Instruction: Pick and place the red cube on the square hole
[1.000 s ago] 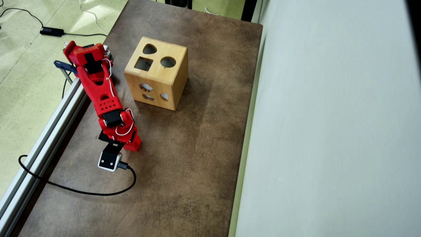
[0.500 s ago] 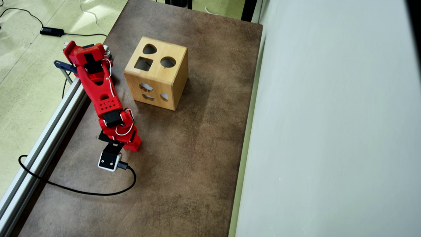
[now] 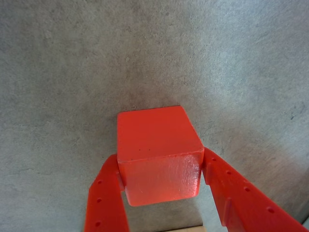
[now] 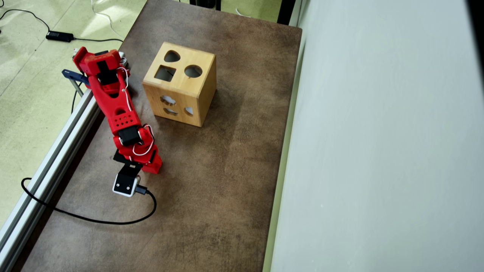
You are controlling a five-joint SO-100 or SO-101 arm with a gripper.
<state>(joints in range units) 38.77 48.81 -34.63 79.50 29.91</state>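
Nothing had moved since a second earlier: the red two-finger gripper (image 3: 161, 166) stayed pinching the small matte red plastic cube (image 3: 157, 150) over the brown table (image 3: 72, 72).

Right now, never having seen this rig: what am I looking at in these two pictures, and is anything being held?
It is a small red plastic robot arm clamped at the edge of a brown table. One picture comes from a fixed camera looking down on the whole table. The other comes from the small white camera riding on the arm's wrist, looking past the two-finger gripper.

On the table stands a light wooden shape-sorter box; its top has a dark square hole, a round hole and a rounded teardrop-like hole.

In the wrist view, a small matte red cube sits between the two fingers, which press its sides. From overhead, the arm hides the cube.
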